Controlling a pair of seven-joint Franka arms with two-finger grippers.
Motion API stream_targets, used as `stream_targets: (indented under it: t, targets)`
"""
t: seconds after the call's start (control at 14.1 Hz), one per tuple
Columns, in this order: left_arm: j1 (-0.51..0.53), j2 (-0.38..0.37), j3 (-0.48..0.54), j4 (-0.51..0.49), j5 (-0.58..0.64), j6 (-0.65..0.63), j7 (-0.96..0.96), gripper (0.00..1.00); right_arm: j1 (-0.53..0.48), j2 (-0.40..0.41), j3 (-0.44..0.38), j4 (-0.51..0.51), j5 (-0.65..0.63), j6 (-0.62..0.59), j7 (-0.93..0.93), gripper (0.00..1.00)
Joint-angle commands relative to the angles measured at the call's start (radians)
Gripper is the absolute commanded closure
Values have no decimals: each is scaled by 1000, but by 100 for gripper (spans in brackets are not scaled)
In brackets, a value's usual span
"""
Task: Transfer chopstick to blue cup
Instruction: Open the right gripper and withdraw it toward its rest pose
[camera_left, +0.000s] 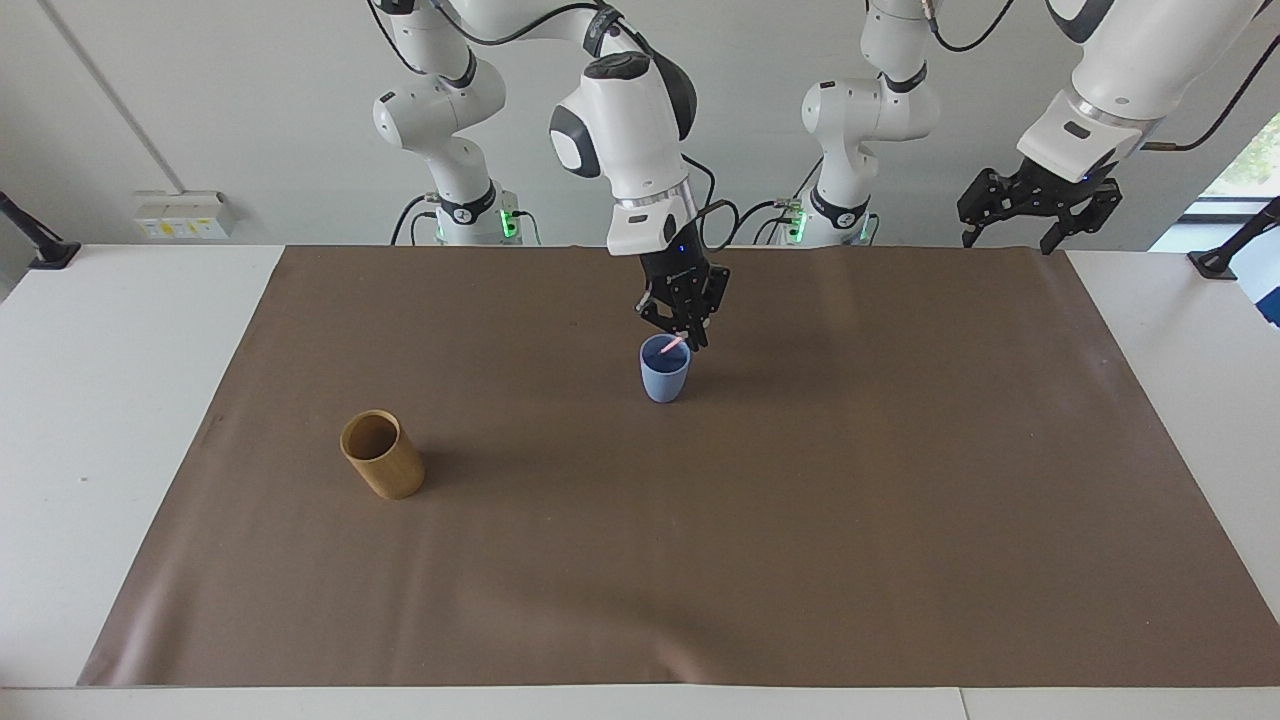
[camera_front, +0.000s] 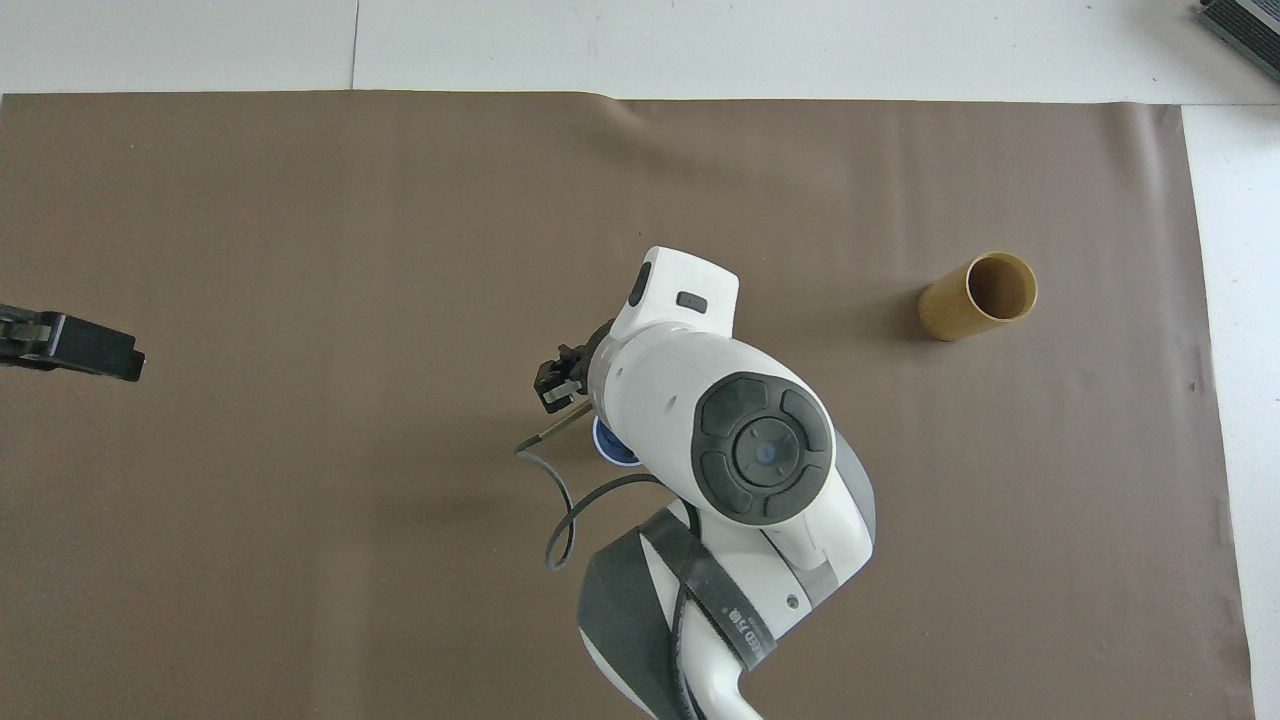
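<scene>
The blue cup (camera_left: 665, 373) stands on the brown mat, near the middle and toward the robots. My right gripper (camera_left: 684, 335) hangs just over its rim, opening around the top end of one pale pink chopstick (camera_left: 675, 346). The stick slants down into the cup. In the overhead view the right arm covers the cup except a blue sliver (camera_front: 607, 447), and the stick is hidden. My left gripper (camera_left: 1010, 240) waits open and empty, raised over the mat's edge at the left arm's end; it also shows in the overhead view (camera_front: 75, 346).
A tan cylindrical holder (camera_left: 381, 455) stands on the mat (camera_left: 800, 520) toward the right arm's end, farther from the robots than the cup; it also shows in the overhead view (camera_front: 978, 297). Its inside looks empty.
</scene>
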Motion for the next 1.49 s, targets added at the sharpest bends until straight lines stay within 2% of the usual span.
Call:
stream_targets:
  t: [0.0,0.21,0.5,0.71,1.14,1.42]
  targets:
    - [22,-13,-10,-12,-23,27,2,0,-8,-8,-2,5,-32,11,58,0]
    - [22,-13,-10,-12,-23,27,4,0,-57,-36,-13,32,-32,-53,68,0]
    - [21,-15,-12,-12,-16,10,10,0,-187,-74,-14,173,-32,-367,65,0]
    - [19,-12,-13,-9,-14,23,10,0,-300,-106,-16,229,-31,-565,65,0]
    - [13,-10,-13,-8,-16,29,10,0,-449,-153,-25,301,-29,-798,64,0]
    - [15,-10,-13,-9,-16,27,12,0,-534,-192,-45,301,-35,-881,52,0]
